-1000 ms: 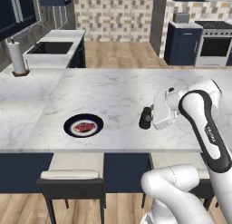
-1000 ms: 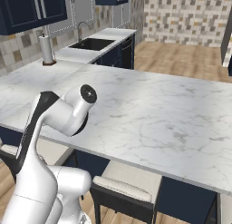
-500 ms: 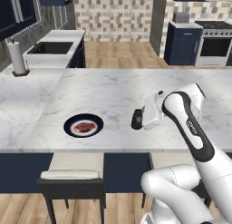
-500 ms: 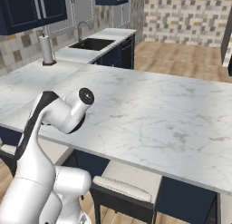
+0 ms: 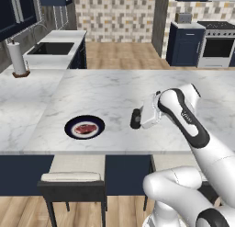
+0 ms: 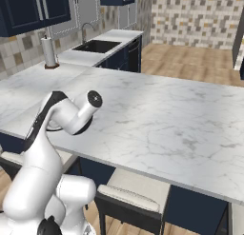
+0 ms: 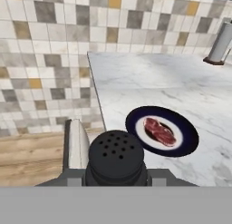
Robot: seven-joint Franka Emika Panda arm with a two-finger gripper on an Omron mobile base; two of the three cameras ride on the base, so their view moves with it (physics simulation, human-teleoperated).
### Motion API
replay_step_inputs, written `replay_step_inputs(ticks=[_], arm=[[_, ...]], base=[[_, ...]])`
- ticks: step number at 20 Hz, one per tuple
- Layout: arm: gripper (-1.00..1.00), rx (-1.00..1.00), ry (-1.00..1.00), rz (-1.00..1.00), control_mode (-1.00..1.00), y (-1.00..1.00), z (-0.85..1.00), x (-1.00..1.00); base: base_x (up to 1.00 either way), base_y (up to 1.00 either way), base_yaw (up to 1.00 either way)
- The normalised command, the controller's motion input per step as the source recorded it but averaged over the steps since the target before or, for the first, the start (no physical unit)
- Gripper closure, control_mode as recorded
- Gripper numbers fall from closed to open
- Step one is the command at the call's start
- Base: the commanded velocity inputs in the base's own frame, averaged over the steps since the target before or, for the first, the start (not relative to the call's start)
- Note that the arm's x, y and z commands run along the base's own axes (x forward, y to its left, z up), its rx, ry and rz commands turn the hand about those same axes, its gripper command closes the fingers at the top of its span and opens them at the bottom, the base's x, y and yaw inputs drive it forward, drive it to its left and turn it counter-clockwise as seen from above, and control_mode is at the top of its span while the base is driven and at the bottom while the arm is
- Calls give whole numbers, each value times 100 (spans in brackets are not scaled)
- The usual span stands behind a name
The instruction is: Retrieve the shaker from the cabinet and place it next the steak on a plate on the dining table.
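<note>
Black shaker (image 7: 117,158) sits clamped in the pincer (image 5: 136,119), its lower body hidden, near the plate (image 5: 69,128).

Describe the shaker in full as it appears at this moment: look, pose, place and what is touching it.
The shaker is a small black cylinder with a matte look and a rounded top dotted with small holes. In the hand view its holed top faces the camera, low in the picture between the gripper's fingers, which are shut on it. In the left base view it is held roughly upright above the white marble dining table, to the right of the dark plate with the steak, apart from both.
</note>
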Motion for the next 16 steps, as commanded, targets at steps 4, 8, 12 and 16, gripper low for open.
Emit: replay_step_inputs(ticks=[4, 8, 12, 16], arm=[[100, 0, 0, 0, -100, 2, -20, 34], [100, 0, 1, 0, -100, 10, -24, 30], [100, 0, 1, 0, -100, 18, -27, 18], [100, 0, 0, 0, -100, 14, -26, 24]], base=[[0, 0, 0], [0, 0, 0], [0, 0, 0], [0, 0, 0]])
